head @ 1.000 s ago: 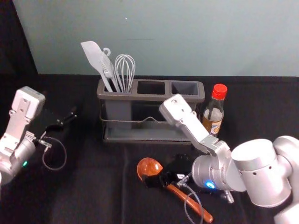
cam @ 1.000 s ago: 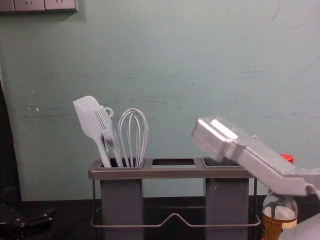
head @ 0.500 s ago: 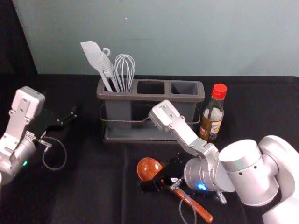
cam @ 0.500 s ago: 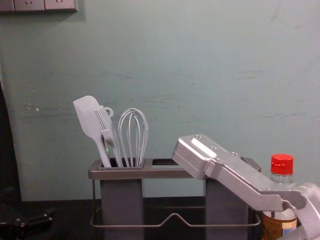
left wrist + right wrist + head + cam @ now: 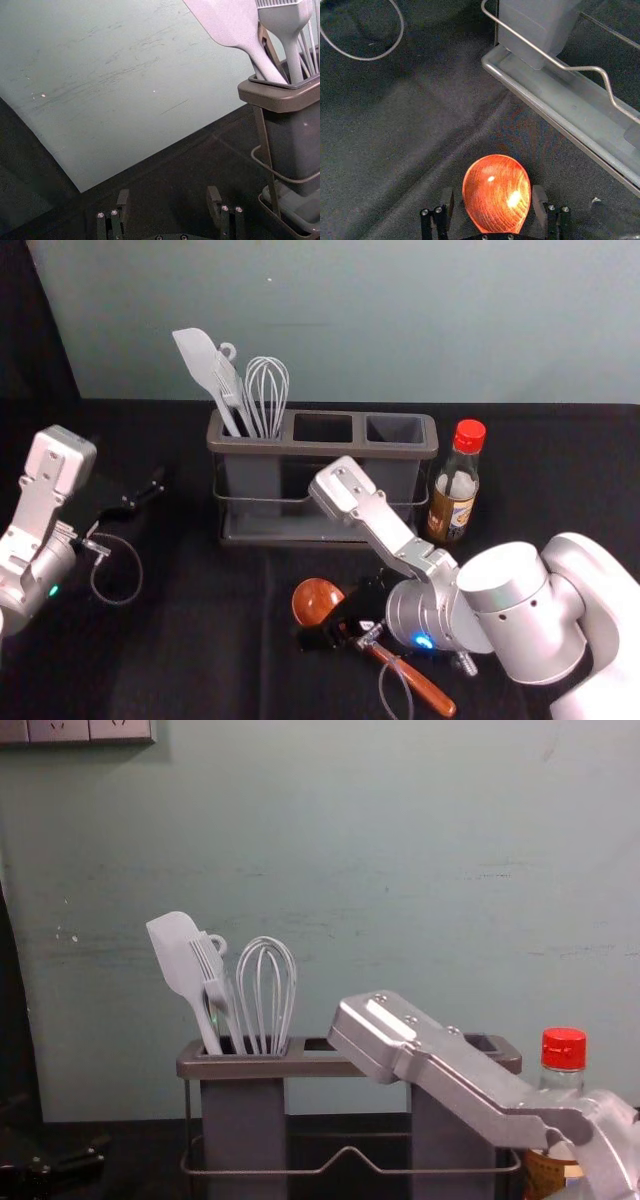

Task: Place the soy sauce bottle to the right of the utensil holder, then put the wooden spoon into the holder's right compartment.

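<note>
Head view: the right gripper point(image 5: 335, 618) is down low in front of the utensil holder, right at the brown wooden spoon point(image 5: 317, 602), which lies on the black cloth point(image 5: 200, 640) with its handle slanting towards the robot and out to the right. Over to the right wrist view, and those fingers stand open, one to each side of the round, glossy bowl; whether either one touches the wood, I can't tell. And there's the soy sauce bottle point(image 5: 455, 498), clear glass with a red cap and a brown label, upright just to the right of the grey-brown utensil holder point(image 5: 300, 448) with its wire frame. In the holder's left compartment stand a pale spatula point(image 5: 205, 365), a pale wire whisk point(image 5: 267, 395) and other pale utensils. Chest view: a silver metal bracket point(image 5: 470, 1085) on the right arm cuts across in front of the holder's right part. The left gripper point(image 5: 148, 492) is parked well off to the holder's left, its fingers spread apart with nothing between them.
</note>
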